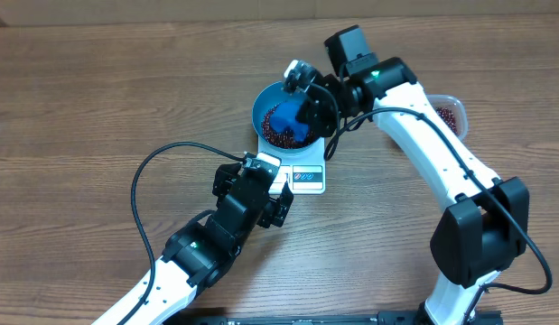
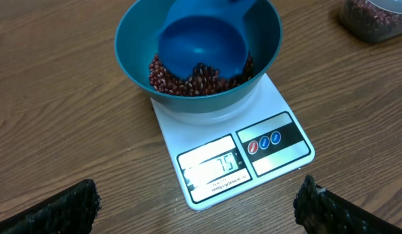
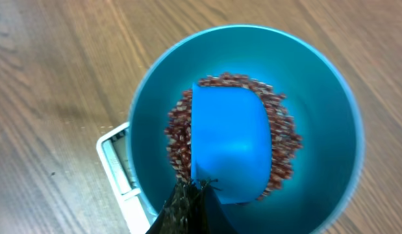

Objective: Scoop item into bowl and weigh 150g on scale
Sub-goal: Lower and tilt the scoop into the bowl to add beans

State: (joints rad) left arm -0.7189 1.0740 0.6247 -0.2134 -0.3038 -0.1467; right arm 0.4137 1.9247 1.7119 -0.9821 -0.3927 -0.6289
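Observation:
The blue bowl (image 1: 264,104) stands on the white scale (image 1: 308,177), whose display is lit. Dark red-brown beans (image 2: 188,82) lie in a low heap on the bowl's floor. A smaller blue scoop (image 3: 230,143) is tipped mouth-down over the heap inside the bowl (image 3: 321,130). My right gripper (image 3: 194,195) is shut on the scoop's handle end, just above the bowl's rim. My left gripper (image 2: 197,198) stands wide open above the table, just in front of the scale's (image 2: 278,107) front corner, with nothing between its fingers.
A clear plastic tub (image 1: 451,112) holding more beans stands right of the scale, partly behind my right arm. It also shows as the tub (image 2: 376,16) at the top right of the left wrist view. Bare wooden table surrounds everything.

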